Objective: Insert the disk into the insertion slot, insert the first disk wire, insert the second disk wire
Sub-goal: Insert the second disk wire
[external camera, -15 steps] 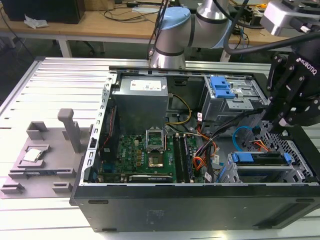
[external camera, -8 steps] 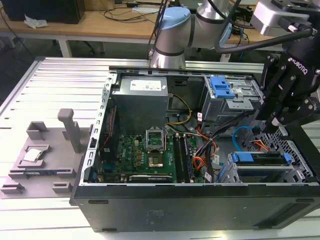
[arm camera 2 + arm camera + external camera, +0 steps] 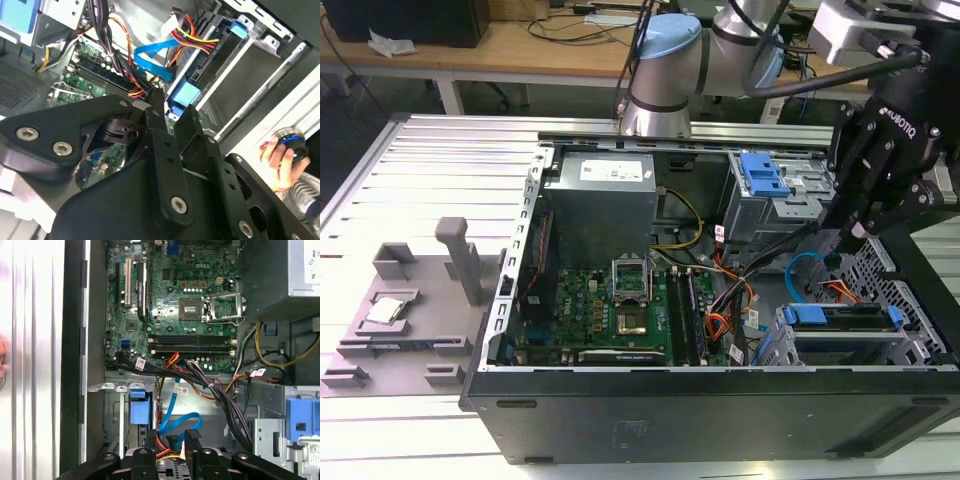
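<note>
We see jaws apart, just over the second disk wire (image 3: 171, 407); the disk (image 3: 840, 312) sits in the insertion slot (image 3: 920, 345), near corner of PC case (image 3: 670, 420), exterior view's right.

Arm (image 3: 662, 50): silver-grey tubular links, light-blue caps on the joints, black cable (image 3: 820, 85) routed alongside. Gripper (image 3: 850, 238): matt black housing with white lettering, flat bar-linkage fingers (image 3: 165, 155), round silver screw heads (image 3: 27, 133) at the pivots
</note>
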`<state>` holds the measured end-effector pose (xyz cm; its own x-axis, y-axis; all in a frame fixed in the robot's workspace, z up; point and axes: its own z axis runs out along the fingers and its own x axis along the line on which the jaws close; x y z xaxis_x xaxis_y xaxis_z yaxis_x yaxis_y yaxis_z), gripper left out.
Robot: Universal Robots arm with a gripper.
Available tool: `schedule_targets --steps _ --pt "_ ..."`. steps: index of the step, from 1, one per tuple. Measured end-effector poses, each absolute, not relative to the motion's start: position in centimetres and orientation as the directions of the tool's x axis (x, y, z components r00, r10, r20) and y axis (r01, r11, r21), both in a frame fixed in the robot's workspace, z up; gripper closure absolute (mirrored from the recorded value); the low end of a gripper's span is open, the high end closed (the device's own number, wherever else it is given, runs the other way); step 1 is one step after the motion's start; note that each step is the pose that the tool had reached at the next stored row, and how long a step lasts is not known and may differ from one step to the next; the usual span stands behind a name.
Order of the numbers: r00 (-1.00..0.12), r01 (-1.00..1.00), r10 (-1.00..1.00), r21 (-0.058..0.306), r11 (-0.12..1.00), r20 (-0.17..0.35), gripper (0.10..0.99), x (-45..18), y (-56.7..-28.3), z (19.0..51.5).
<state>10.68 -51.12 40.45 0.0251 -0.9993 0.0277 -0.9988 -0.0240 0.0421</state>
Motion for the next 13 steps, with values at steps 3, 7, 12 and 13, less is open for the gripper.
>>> schedule_targets --steps 3,7,12,13 --pt "0.096 -0.995 -0.995 0.042 -0.095 0.028 0.725 10.7 -51.1 40.2" --pt "0.152 -0.988 -0.988 0.042 -0.151 0.028 0.725 10.7 -51.0 39.8" --pt "0.183 -0.982 -0.983 0.044 -0.181 0.036 0.725 10.9 -50.3 38.2" --pt "0.186 -0.982 -0.982 0.044 -0.184 0.037 0.725 10.9 -50.3 38.0"
